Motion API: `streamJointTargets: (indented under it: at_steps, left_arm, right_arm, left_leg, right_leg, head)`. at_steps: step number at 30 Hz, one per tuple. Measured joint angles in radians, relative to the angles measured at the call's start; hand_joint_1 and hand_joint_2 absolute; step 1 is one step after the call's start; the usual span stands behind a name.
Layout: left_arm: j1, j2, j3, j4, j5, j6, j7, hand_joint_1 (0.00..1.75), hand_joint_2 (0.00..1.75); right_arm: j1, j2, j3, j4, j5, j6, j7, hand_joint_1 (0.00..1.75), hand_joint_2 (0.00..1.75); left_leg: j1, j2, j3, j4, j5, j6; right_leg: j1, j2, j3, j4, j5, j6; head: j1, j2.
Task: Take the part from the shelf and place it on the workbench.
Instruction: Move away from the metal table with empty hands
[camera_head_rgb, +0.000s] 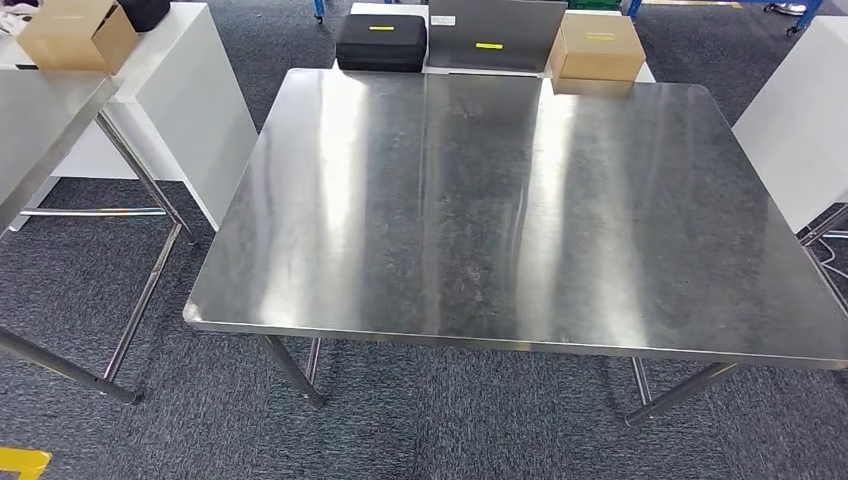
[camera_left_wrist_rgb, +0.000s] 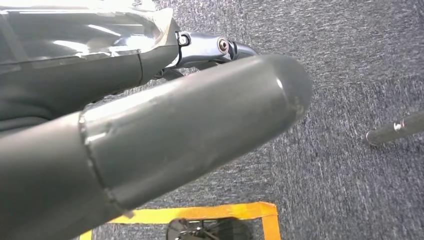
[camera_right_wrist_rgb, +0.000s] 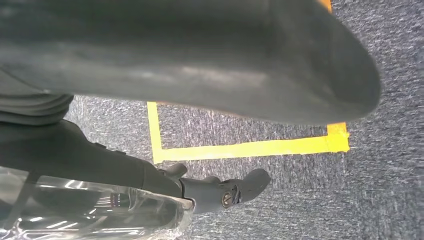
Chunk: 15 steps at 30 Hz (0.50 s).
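Note:
The workbench (camera_head_rgb: 480, 200) is a square steel table right in front of me, and its shiny top carries nothing. My left hand (camera_left_wrist_rgb: 175, 130) hangs over the grey carpet in the left wrist view, its thick thumb stretched out and apart from the fingers (camera_left_wrist_rgb: 220, 47), with floor visible in the gap. My right hand (camera_right_wrist_rgb: 200, 55) hangs the same way, thumb apart from the darker fingers (camera_right_wrist_rgb: 235, 192), and nothing lies between them. A glossy clear film (camera_right_wrist_rgb: 90, 215) lies along the fingers' side of each hand.
Behind the workbench stand a black case (camera_head_rgb: 381, 42), a grey panel (camera_head_rgb: 495, 30) and a cardboard box (camera_head_rgb: 597, 47). A second steel table (camera_head_rgb: 40, 130) with a cardboard box (camera_head_rgb: 78, 35) stands at the left, white cabinets (camera_head_rgb: 190, 90) at both sides. Yellow floor tape (camera_right_wrist_rgb: 240, 149) lies under my hands.

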Motion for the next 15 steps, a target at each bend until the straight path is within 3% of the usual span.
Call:
streamJointTargets:
  at_steps: [2,6,10,12,13,14,15]
  left_arm:
    - [-0.002,-0.001,0.0,0.0,0.0,0.0,0.0,0.0,0.0]
    - [-0.002,-0.001,0.001,0.0,0.001,0.0,-0.001,0.0,0.0]
    - [-0.002,-0.001,0.002,0.0,0.001,0.0,-0.001,0.0,0.0]
    - [-0.002,-0.001,0.002,0.0,0.001,0.001,-0.001,0.0,0.0]
    - [-0.003,-0.001,0.003,0.0,0.001,0.001,-0.001,0.0,0.0]
    - [-0.003,-0.001,0.004,0.0,0.001,0.001,-0.001,0.0,0.0]
    - [-0.002,-0.002,0.004,0.0,0.001,0.001,-0.001,0.0,0.0]
  right_arm:
    - [0.0,0.0,0.003,0.0,0.003,0.001,0.0,0.0,0.0]
    - [-0.001,-0.001,0.011,0.0,0.01,0.003,0.0,0.0,0.0]
    - [-0.001,-0.001,0.012,0.0,0.01,0.004,0.0,0.0,0.0]
    - [-0.001,-0.001,0.013,0.0,0.011,0.005,0.0,0.0,0.0]
    - [-0.001,-0.001,0.014,0.0,0.011,0.008,0.0,0.0,0.0]
    - [0.0,-0.001,0.015,0.0,0.012,0.01,0.0,0.0,0.0]
    - [0.0,-0.002,0.017,0.0,0.012,0.011,0.0,0.0,0.0]
  left_leg:
    - [-0.005,0.003,0.019,-0.045,0.006,0.01]
    - [-0.013,-0.013,0.017,-0.054,0.015,0.036]
    - [-0.011,-0.013,0.018,-0.057,0.018,0.04]
    - [-0.011,-0.016,0.017,-0.057,0.019,0.047]
    - [-0.012,-0.02,0.014,-0.057,0.021,0.052]
    - [-0.015,-0.032,0.012,-0.057,0.022,0.056]
    - [-0.018,-0.043,0.011,-0.057,0.025,0.058]
  right_leg:
    - [0.007,-0.005,-0.003,0.002,-0.003,0.012]
    - [0.014,-0.016,-0.002,0.005,-0.007,0.032]
    - [0.014,-0.015,-0.004,0.01,-0.01,0.034]
    - [0.009,-0.003,-0.025,0.051,-0.035,0.03]
    - [0.008,0.005,-0.061,0.128,-0.069,0.028]
    - [0.007,0.015,-0.072,0.152,-0.077,0.031]
    - [0.007,0.028,-0.064,0.136,-0.07,0.033]
  head:
    - [0.002,0.0]
    - [0.003,0.0]
    - [0.003,0.0]
    - [0.004,0.0]
    - [0.006,0.0]
    - [0.007,0.0]
    - [0.007,0.0]
